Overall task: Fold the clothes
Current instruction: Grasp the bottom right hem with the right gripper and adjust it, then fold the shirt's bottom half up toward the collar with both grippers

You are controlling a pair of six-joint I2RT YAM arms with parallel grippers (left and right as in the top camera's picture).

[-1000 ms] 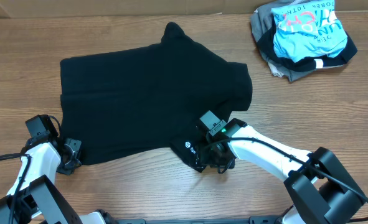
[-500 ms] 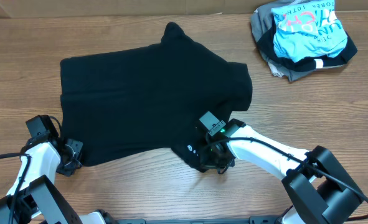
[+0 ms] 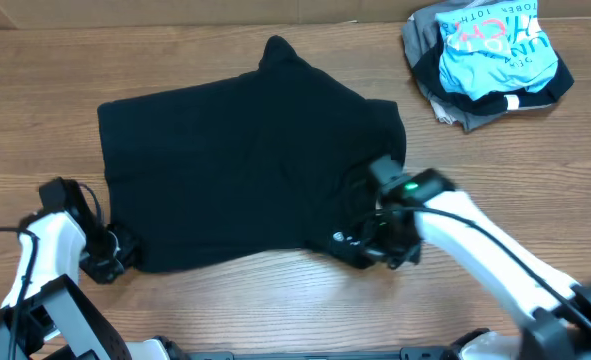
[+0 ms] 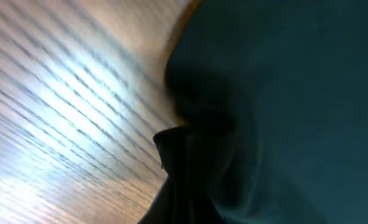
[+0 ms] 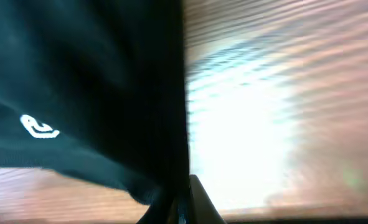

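The clothes [image 3: 235, 160], one large black garment, lie spread across the middle of the wooden table. My left gripper [image 3: 113, 256] is shut on the lower-left corner, and in the left wrist view the dark fabric [image 4: 277, 106] bunches right at the jaws. My right gripper [image 3: 377, 246] is shut on the lower-right corner, beside the small white logo [image 3: 338, 238]. In the right wrist view the black cloth with the logo [image 5: 39, 127] runs down into the shut right gripper [image 5: 185, 200].
A bundle of a light-blue printed shirt [image 3: 497, 50] and a grey garment [image 3: 425, 40] sits at the back right corner. Bare wooden table [image 3: 535, 170] lies to the right of the black garment.
The right gripper has shut on the lower-right corner and moved to the right and slightly back with it. The left arm has shifted a little, still holding its corner.
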